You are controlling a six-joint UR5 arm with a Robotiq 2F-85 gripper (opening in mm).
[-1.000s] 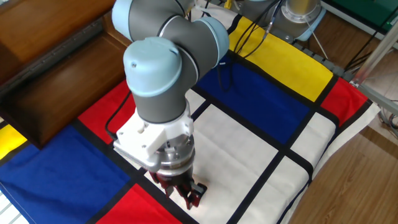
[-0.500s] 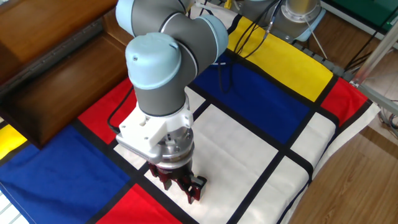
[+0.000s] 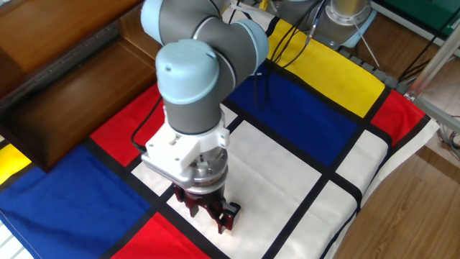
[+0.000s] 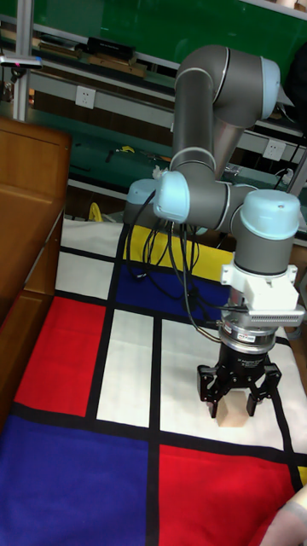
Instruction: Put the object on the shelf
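Near the cloth's front edge in the fixed view, the gripper [image 3: 219, 216] points down, the block hidden; the shelf [image 3: 57, 79] lies well apart. From the tall fixed view, the jaws are at the wooden block [image 4: 230, 412] on a white panel.

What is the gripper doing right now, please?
Gripper: jaws at the wooden block on the cloth; whether they clamp it cannot be told.
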